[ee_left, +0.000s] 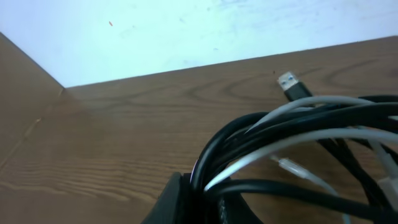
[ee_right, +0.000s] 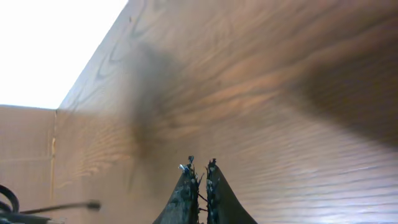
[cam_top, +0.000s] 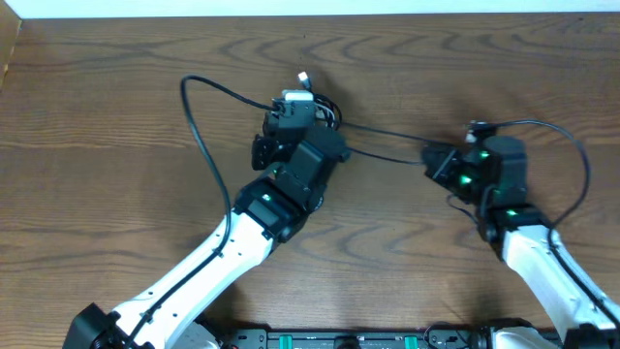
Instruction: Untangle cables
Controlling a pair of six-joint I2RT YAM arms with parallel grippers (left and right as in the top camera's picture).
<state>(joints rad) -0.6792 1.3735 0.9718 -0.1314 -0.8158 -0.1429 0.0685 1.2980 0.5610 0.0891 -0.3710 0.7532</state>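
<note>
Brown wood-grain table [cam_top: 87,107], with a white wall [ee_left: 155,31] past its far edge. At the table's middle, the left gripper [cam_top: 294,105] clamps the cables [ee_left: 292,143], a black-and-white coil. On the table's right half, the right gripper [cam_top: 430,156] pinches taut black strands.

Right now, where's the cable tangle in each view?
Overhead: tangle upper centre.
Left wrist: lower right, close up.
Right wrist: only its edge, black loops and a cord, low left.
Shared landmark: the table's far edge against white.
</note>
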